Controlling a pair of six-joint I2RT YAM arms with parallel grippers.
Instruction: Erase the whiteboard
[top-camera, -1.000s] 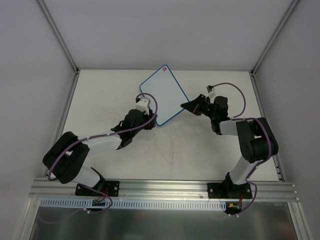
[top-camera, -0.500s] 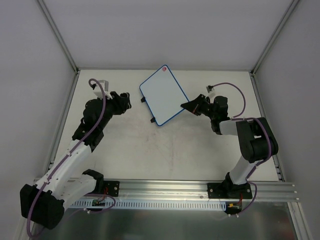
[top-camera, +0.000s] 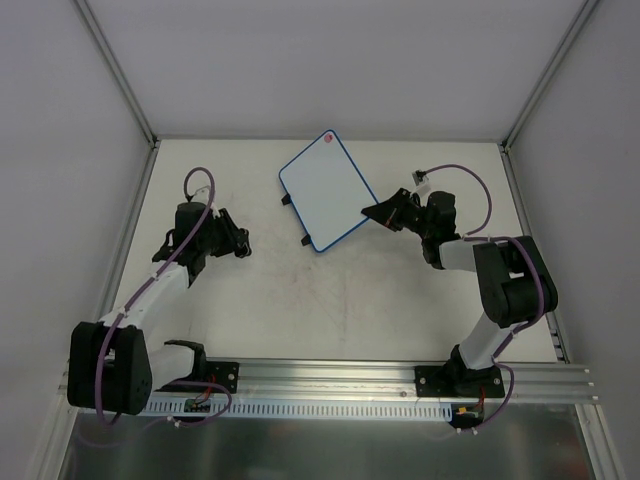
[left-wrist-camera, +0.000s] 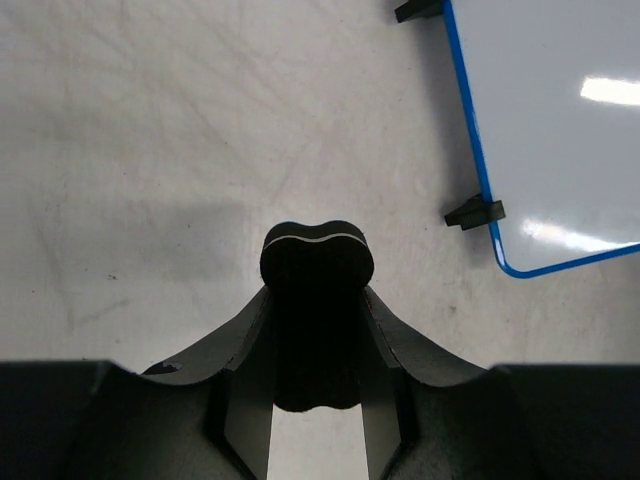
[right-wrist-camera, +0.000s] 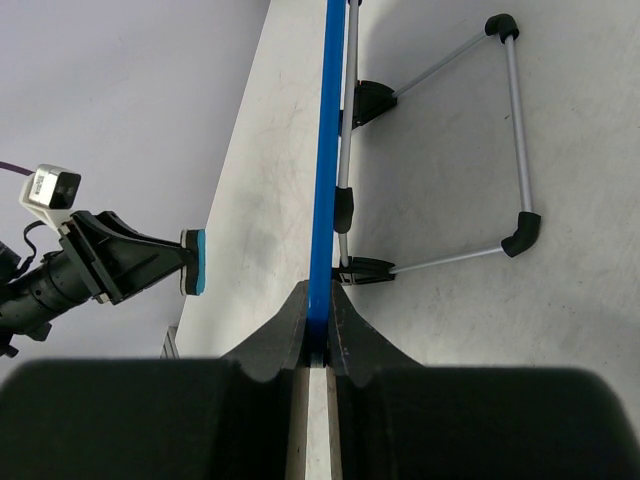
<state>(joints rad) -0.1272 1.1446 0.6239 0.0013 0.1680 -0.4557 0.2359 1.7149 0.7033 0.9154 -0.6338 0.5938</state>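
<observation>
**Whiteboard clamped on the right, eraser held clear on the left**

Bench (top-camera: 330, 300): carries the whiteboard (top-camera: 325, 190) at its far middle, turned cornerwise with its face toward the overhead camera. The right wrist view shows it edge-on with a wire stand (right-wrist-camera: 510, 130) folded out behind it. It therefore sits at a tilt rather than flat; the angle cannot be told.

Right gripper (top-camera: 372, 213): closed tight on the blue frame near the whiteboard's right-hand corner, one jaw on each side. Judged purpose: to steady a light, propped panel against the push of wiping.

Left gripper (top-camera: 240, 243): closed on the eraser (left-wrist-camera: 316, 262), whose end projects past the fingertips with its blue felt face turned down toward the bench. It hangs over the bench, well apart from the whiteboard's left edge and the two black tabs (left-wrist-camera: 474, 212) there.

Dot (top-camera: 328, 140): pink-red, at the far corner.

Finding: no writing is visible on the face in any view. Judged nearly or wholly done.
</observation>
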